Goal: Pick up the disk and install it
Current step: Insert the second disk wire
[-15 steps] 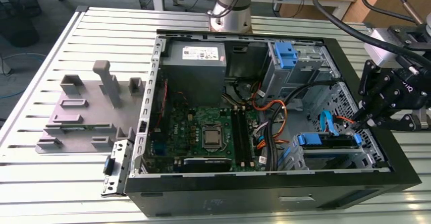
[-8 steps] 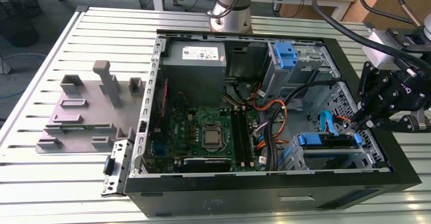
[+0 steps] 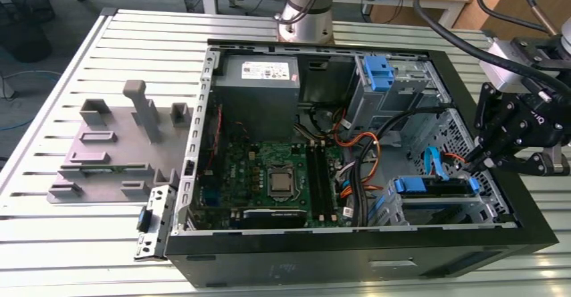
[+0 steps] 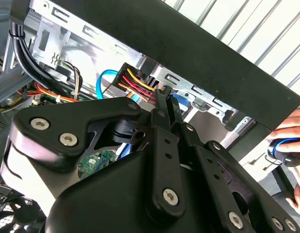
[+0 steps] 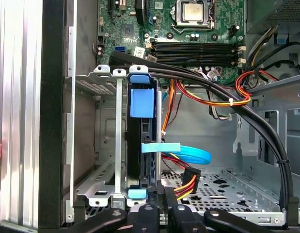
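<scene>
First wrist view: black gripper (image 5: pixel 162 206), jaws narrow, at blue-railed black disk (image 5: pixel 141 141) seated edgewise in grey metal drive cage (image 5: pixel 103 136). Judgement: press squarely, avoid orange-red cables (image 5: pixel 188 179).

bay: disk (image 5: pixel 141 145) seated edge-on | blocking: black cable bundle (image 5: pixel 227 97), blue cable (image 5: pixel 193 154) beside it | room: perforated floor (image 5: pixel 237 187)
</scene>
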Robot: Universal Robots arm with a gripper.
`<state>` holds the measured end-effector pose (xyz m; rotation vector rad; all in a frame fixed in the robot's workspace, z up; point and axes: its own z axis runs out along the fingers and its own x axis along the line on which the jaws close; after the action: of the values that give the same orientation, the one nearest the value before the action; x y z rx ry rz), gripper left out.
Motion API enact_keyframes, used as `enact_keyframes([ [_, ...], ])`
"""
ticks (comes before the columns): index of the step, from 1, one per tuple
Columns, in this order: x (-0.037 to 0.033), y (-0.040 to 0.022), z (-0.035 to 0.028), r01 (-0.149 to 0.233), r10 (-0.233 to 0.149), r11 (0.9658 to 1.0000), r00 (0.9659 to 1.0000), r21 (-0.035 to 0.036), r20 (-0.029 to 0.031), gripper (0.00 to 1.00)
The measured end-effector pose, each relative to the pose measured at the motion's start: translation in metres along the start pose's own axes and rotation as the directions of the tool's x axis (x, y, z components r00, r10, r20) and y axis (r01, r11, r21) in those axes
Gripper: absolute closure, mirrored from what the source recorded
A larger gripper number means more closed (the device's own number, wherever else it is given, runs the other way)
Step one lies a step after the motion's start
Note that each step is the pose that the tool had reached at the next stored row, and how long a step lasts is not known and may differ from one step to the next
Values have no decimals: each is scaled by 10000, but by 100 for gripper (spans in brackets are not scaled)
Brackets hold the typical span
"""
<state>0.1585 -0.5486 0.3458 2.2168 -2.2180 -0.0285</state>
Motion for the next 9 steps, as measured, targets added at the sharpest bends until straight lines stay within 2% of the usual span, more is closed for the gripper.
enact_keyframes([
  [3, -1, 11, 3, 2, -2, 10000, 10000, 10, 5, 84],
  [7, 0, 92, 2, 1, -1, 9999, 10000, 100, 1, 84],
  [9, 3, 112, 3, 1, -1, 9999, 10000, 134, 0, 84],
])
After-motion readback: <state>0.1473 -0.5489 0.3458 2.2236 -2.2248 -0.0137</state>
